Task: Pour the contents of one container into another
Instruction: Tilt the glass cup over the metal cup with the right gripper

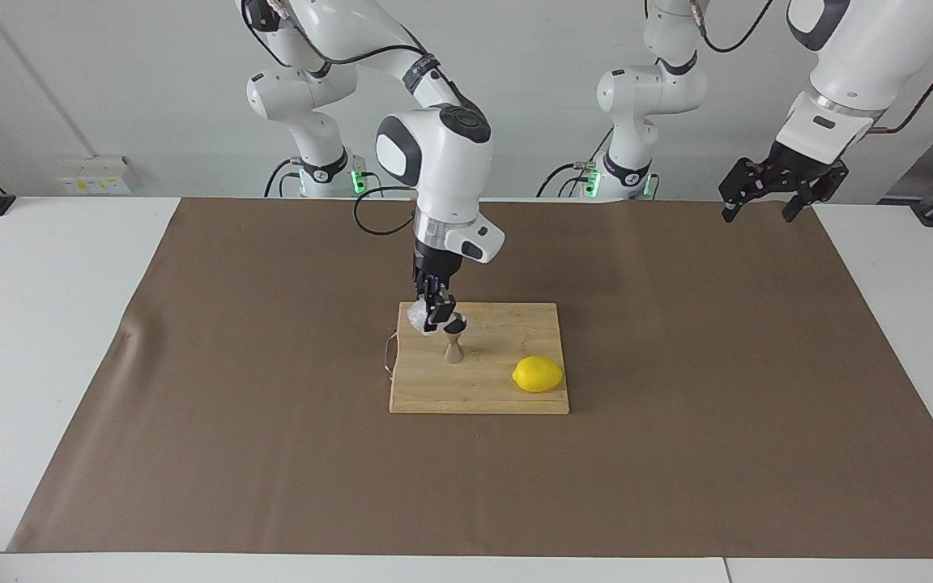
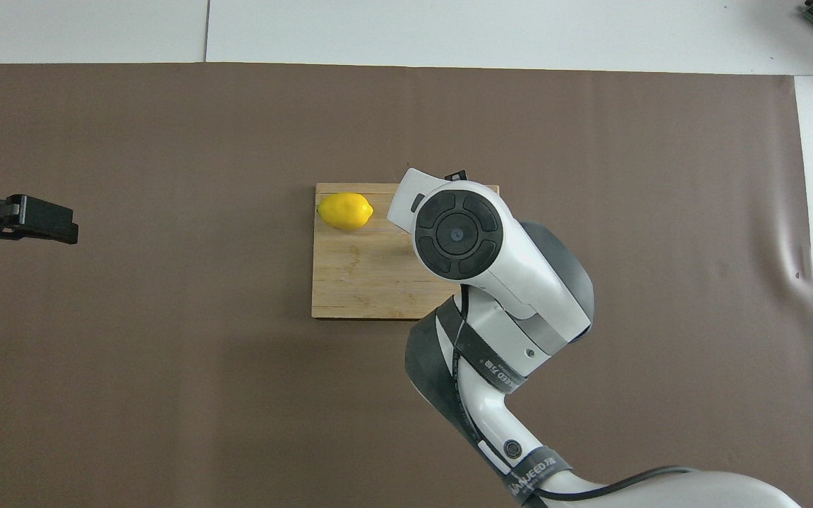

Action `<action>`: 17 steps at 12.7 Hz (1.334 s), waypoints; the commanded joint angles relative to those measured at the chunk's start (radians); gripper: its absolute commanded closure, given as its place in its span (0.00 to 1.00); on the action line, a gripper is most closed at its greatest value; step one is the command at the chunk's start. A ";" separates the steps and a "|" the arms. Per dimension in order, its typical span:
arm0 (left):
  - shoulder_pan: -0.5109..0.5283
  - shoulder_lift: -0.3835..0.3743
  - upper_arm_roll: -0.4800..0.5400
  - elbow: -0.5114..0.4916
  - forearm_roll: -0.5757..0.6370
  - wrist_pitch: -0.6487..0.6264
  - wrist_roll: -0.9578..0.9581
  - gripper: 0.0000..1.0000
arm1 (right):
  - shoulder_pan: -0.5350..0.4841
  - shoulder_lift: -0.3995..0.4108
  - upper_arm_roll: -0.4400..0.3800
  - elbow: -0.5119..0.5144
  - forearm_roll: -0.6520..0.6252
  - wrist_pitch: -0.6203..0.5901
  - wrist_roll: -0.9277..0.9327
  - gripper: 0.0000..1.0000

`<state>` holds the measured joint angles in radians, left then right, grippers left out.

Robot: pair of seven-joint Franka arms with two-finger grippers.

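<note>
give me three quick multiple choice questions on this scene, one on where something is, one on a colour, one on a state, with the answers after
1. Where does the jigger stand?
A. on the cutting board
B. on the bare brown mat
C. on the white table edge

2. What colour is the lemon?
A. green
B. yellow
C. red

3. What is the right end effector doing?
A. hanging open with nothing in it
B. resting flat on the board
C. shut on the glass tumbler, tilted over the jigger

Answers:
1 A, the jigger stands upright on the wood.
2 B, it is bright yellow.
3 C, the clear glass shows between its fingers above the jigger; the left end effector waits open.
</note>
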<state>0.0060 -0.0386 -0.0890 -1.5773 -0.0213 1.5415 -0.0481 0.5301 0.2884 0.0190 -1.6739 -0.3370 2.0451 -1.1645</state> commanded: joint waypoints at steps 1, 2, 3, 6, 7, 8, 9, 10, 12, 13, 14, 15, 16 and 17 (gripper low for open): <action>0.008 -0.027 -0.001 -0.029 -0.011 -0.003 0.007 0.00 | -0.012 -0.017 0.007 -0.017 0.051 -0.003 0.031 0.73; 0.008 -0.027 -0.001 -0.029 -0.009 -0.003 0.007 0.00 | -0.013 -0.017 0.007 -0.017 0.070 0.003 0.029 0.73; 0.008 -0.027 -0.001 -0.029 -0.009 -0.003 0.007 0.00 | -0.022 -0.017 0.007 -0.017 0.072 0.003 0.023 0.73; 0.008 -0.027 -0.001 -0.029 -0.009 -0.003 0.007 0.00 | -0.036 -0.018 0.007 -0.018 0.096 0.004 0.019 0.74; 0.008 -0.027 -0.001 -0.029 -0.009 -0.003 0.007 0.00 | -0.042 -0.018 0.007 -0.018 0.120 0.004 0.013 0.74; 0.008 -0.027 -0.001 -0.029 -0.009 -0.003 0.007 0.00 | -0.048 -0.018 0.009 -0.018 0.130 0.004 0.008 0.74; 0.008 -0.027 -0.001 -0.029 -0.009 -0.003 0.007 0.00 | -0.050 -0.018 0.007 -0.018 0.144 0.004 0.005 0.74; 0.008 -0.027 -0.001 -0.029 -0.009 -0.003 0.007 0.00 | -0.050 -0.018 0.007 -0.017 0.157 0.004 0.005 0.74; 0.008 -0.027 -0.001 -0.029 -0.009 -0.003 0.007 0.00 | -0.055 -0.018 0.007 -0.015 0.179 0.004 0.005 0.74; 0.008 -0.027 -0.001 -0.029 -0.009 -0.003 0.007 0.00 | -0.058 -0.018 0.007 -0.015 0.199 0.004 0.002 0.74; 0.008 -0.027 -0.001 -0.029 -0.009 -0.003 0.007 0.00 | -0.061 -0.018 0.007 -0.015 0.210 0.004 0.000 0.74; 0.009 -0.027 -0.001 -0.029 -0.011 -0.003 0.007 0.00 | -0.068 -0.018 0.007 -0.013 0.219 0.004 -0.003 0.74; 0.008 -0.027 -0.001 -0.029 -0.009 -0.003 0.007 0.00 | -0.071 -0.018 0.007 -0.013 0.239 0.004 -0.007 0.74; 0.008 -0.027 -0.001 -0.029 -0.009 -0.003 0.007 0.00 | -0.071 -0.018 0.007 -0.013 0.256 0.006 -0.006 0.74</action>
<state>0.0060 -0.0386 -0.0890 -1.5773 -0.0213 1.5414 -0.0481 0.4768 0.2876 0.0173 -1.6748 -0.1274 2.0457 -1.1483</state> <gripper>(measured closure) 0.000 0.498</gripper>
